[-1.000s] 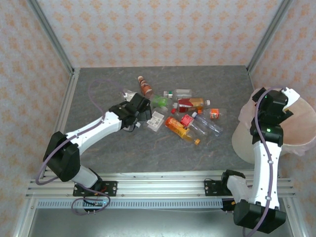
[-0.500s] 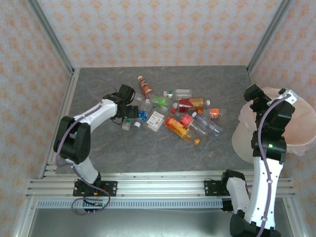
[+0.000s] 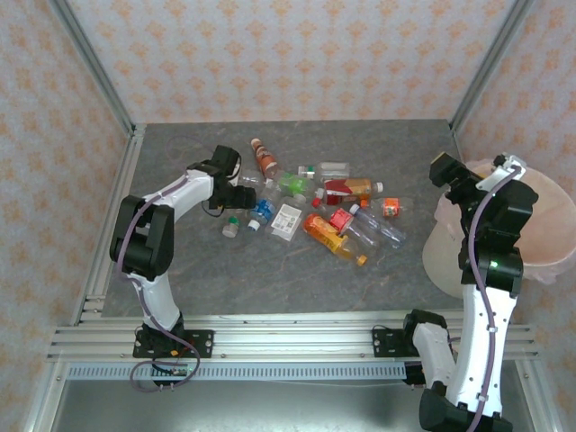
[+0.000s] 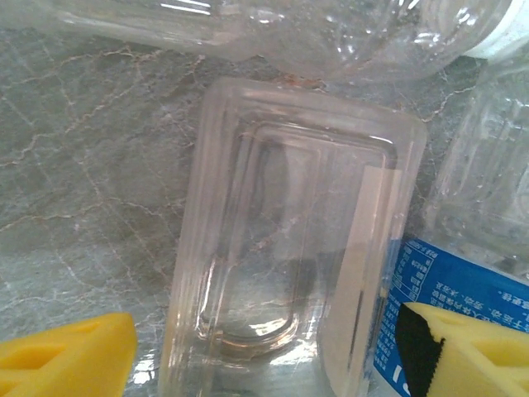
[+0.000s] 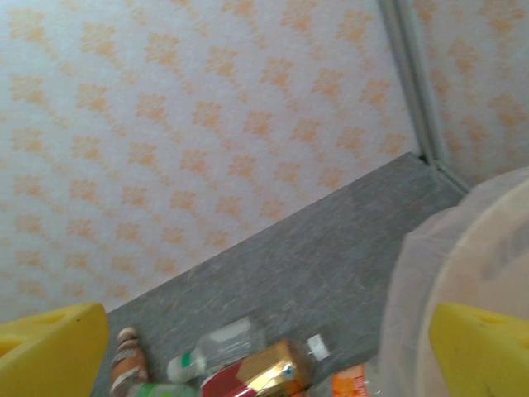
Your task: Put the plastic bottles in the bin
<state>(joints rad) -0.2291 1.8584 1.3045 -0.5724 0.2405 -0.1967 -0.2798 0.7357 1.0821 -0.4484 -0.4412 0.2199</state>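
**Left gripper astride a flat bottle, right gripper wide at the bin**

Holds the left gripper (image 3: 241, 198) low at the 9 o'clock end of the plastic bottles (image 3: 345, 189), strewn on their sides across the middle of the grey tabletop (image 3: 270, 279). Straddles there a flattened clear bottle (image 4: 289, 240), jaws apart: one yellow fingertip (image 4: 70, 360) just clear of its 9 o'clock edge, the other at its 3 o'clock edge, over a blue-labelled bottle (image 4: 417, 289) lying alongside. Cannot tell about contact between that second pad and the clear plastic. Shows a second clear bottle (image 4: 314, 37) crosswise at 12 o'clock of the flattened one, just beside it.

Counts, further right in the heap, a brown-banded bottle (image 3: 263, 157) at 12 o'clock, a long orange bottle (image 3: 324, 236) at 6 o'clock and a small orange bottle (image 3: 391, 207) at 3 o'clock.

Finds the bin (image 3: 438, 258) at the tabletop's 3 o'clock edge, lined with a pinkish bag (image 3: 549, 247), well apart from the heap. Holds the right gripper (image 3: 445, 171) raised beside the bin's 10 o'clock rim, jaws spread wide, nothing between them.
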